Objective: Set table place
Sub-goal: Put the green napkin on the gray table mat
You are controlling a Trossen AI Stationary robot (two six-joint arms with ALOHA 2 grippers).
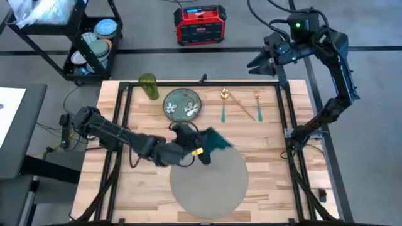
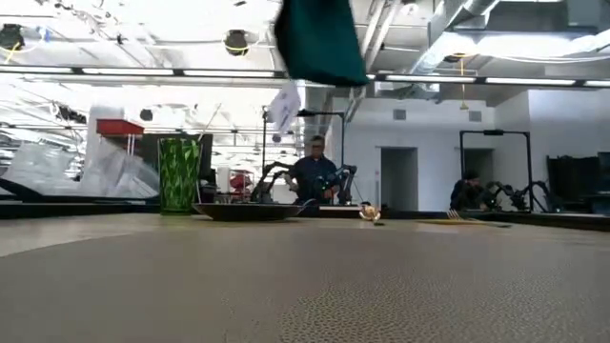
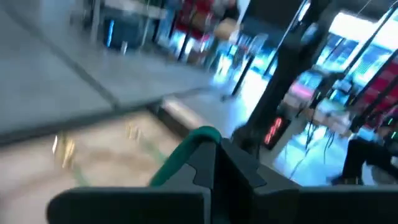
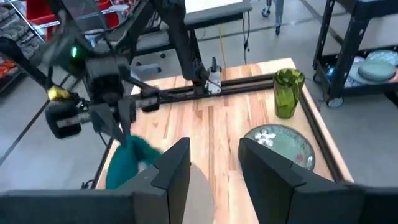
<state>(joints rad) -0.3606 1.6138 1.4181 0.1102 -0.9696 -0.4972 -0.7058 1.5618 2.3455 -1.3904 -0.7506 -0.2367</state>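
The large flat round grey-beige placemat (image 1: pixel 209 181) lies on the light striped butcher-block tabletop (image 1: pixel 270 169) against its near edge, about midway along, and nothing rests on it yet; over the mat's far rim hangs the left gripper (image 1: pixel 200 145), its fingers pinching a dark teal cloth napkin (image 1: pixel 218 139) that is held off the wood, showing in the low view as a dark green fold (image 2: pixel 317 40) dangling from above; the left wrist view shows the same teal cloth (image 3: pixel 186 155) clamped between the dark fingers; beyond the mat, towards the far edge, sits the small round green floral plate (image 1: pixel 183 103), and just beside it at the far left stands the green ribbed glass tumbler (image 1: pixel 148 86); to the right along the far edge lie a gold spoon with a green handle (image 1: pixel 223 103), slim wooden chopsticks (image 1: pixel 241 107) set aslant and a gold fork with a green handle (image 1: pixel 257 107), near one another but well apart from the mat; the right gripper (image 1: pixel 259 64) waits past the far right corner, off the tabletop, its two fingers spread with nothing between them, as its own wrist view shows (image 4: pixel 214 165); by my reading the setting is barely begun: the mat is down, the napkin is in hand and must still be laid, and plate, glass and cutlery all remain to be brought to the mat.
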